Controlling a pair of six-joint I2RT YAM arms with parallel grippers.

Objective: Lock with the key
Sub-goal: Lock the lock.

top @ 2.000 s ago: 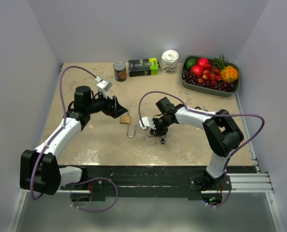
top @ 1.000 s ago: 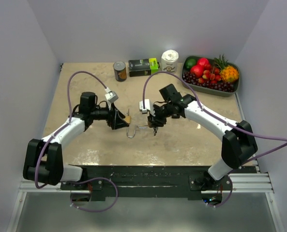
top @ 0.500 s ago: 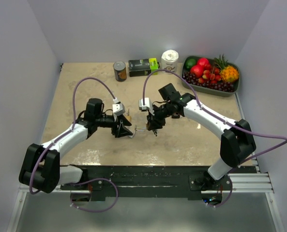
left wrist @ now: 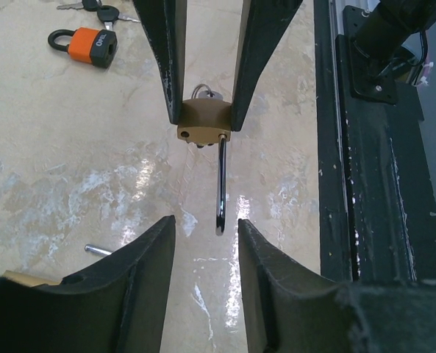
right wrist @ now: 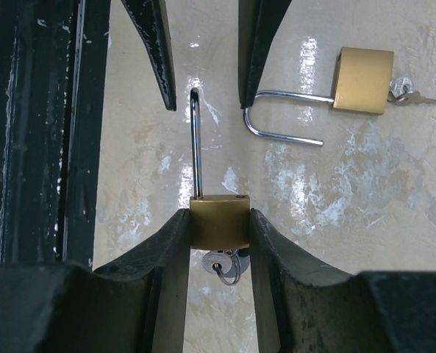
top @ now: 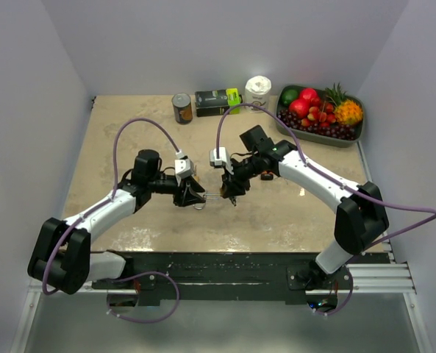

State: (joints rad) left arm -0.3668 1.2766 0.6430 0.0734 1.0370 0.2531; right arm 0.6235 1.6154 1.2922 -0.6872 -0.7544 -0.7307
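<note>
**Now the left gripper [top: 194, 194] brackets the shackle [top: 211, 196]**

Top view: the left gripper has swung in from 9 o'clock to meet the right gripper [top: 230, 193] mid-table.

Left wrist: the right fingers pinch the brass padlock [left wrist: 203, 123], its open shackle pointing to 6 o'clock.

Right wrist: the left jaws stand spread on either side of the shackle tip, and the key [right wrist: 221, 268] is seated. Pressing the shackle home looks to be next.

Deep in the right gripper [right wrist: 218, 219], the held padlock's [right wrist: 218, 224] key [right wrist: 221, 268] is partly hidden. The left gripper's [left wrist: 203, 224] finger [left wrist: 129, 294] covers most of another padlock [left wrist: 15, 278].
</note>
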